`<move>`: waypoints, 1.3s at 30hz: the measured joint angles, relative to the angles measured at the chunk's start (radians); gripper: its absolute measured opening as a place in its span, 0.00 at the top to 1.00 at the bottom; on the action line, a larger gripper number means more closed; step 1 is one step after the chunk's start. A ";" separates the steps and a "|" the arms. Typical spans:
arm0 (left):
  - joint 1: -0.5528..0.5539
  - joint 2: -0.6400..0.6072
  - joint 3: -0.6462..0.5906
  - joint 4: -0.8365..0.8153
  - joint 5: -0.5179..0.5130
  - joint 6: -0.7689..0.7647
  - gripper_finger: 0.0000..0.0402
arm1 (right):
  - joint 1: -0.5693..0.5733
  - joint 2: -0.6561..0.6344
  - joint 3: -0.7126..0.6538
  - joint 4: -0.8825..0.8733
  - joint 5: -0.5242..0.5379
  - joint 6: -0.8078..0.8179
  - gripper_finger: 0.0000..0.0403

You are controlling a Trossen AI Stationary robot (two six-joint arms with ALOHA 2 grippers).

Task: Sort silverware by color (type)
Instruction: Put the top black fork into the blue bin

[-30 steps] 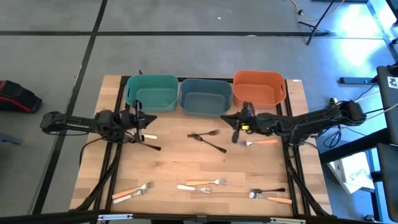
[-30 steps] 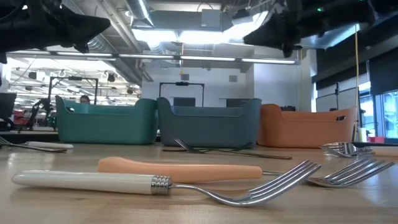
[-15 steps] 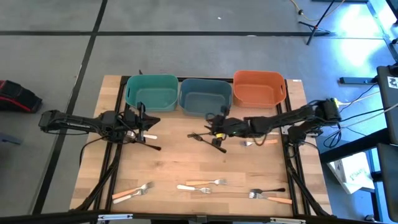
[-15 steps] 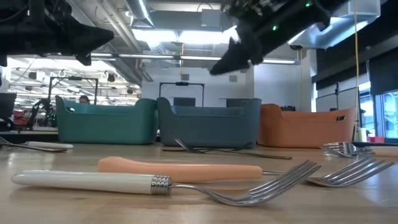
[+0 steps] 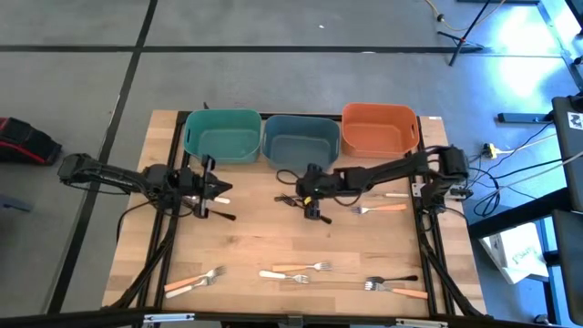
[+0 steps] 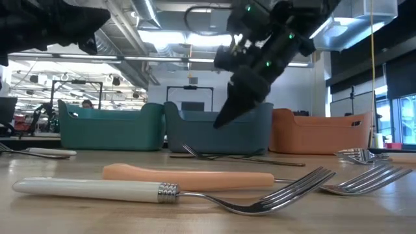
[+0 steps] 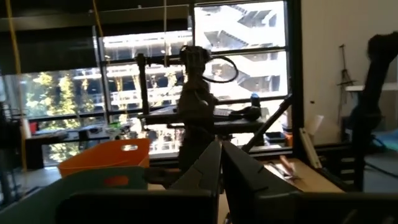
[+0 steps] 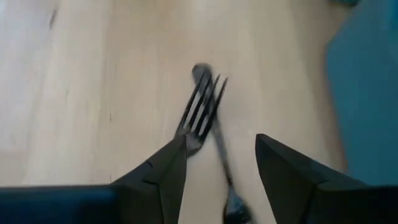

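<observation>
Grey floor with dark tape lines around a wooden bench (image 5: 255, 246). Along the far edge, three bins in a row: teal bin (image 5: 221, 134), blue bin (image 5: 301, 140), orange bin (image 5: 380, 128), touching or nearly so.

Forks scattered across the bench. Two black forks (image 5: 293, 199) crossed near the middle, just in front of the blue bin. Orange fork (image 5: 381, 209) right of those, tines toward the centre. Near the front edge: another orange fork (image 5: 191, 281) at the left, an orange and a white fork (image 5: 296, 271) in the middle lying close together, and at the right a black fork (image 5: 393, 281) beside a fourth orange one (image 5: 402, 292). Also a white fork (image 5: 218, 199) by the left arm, its handle end showing past the arm.

Right claw (image 5: 312, 193) reached in from the right, low over the crossed black forks. In the right wrist view, fingers (image 8: 163, 169) apart, straddling the forks' overlapping tines, nothing gripped.

Left claw (image 5: 216, 189) held above the bench in front of the teal bin, close to the white fork. In the left wrist view, fingers (image 7: 205, 171) pressed together, empty.

From bench height, a white and an orange handle lying nearest, bins behind, right arm slanting down before the blue bin.
</observation>
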State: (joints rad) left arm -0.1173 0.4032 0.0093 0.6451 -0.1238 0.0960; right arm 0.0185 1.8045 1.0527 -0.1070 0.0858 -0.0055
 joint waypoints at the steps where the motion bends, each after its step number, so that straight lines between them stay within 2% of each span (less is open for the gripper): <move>1: 0.000 0.003 0.000 0.000 -0.018 0.004 0.98 | 0.000 0.010 0.000 0.002 0.000 0.000 0.56; 8: 0.000 0.004 0.000 -0.001 -0.042 0.004 0.98 | 0.000 0.072 0.000 0.013 0.053 0.001 0.62; 14: 0.001 0.004 0.000 -0.001 -0.045 0.019 0.98 | -0.005 0.101 -0.001 0.031 0.053 0.001 0.66; 27: 0.001 0.004 0.000 -0.001 -0.047 0.018 0.98 | -0.041 0.144 0.001 0.057 -0.027 0.036 0.75; 39: 0.000 0.004 0.000 -0.001 -0.047 0.017 0.98 | -0.037 0.146 0.001 0.051 -0.013 0.018 0.96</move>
State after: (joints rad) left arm -0.1169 0.4068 0.0093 0.6445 -0.1707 0.1135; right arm -0.0189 1.9507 1.0538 -0.0556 0.0730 0.0120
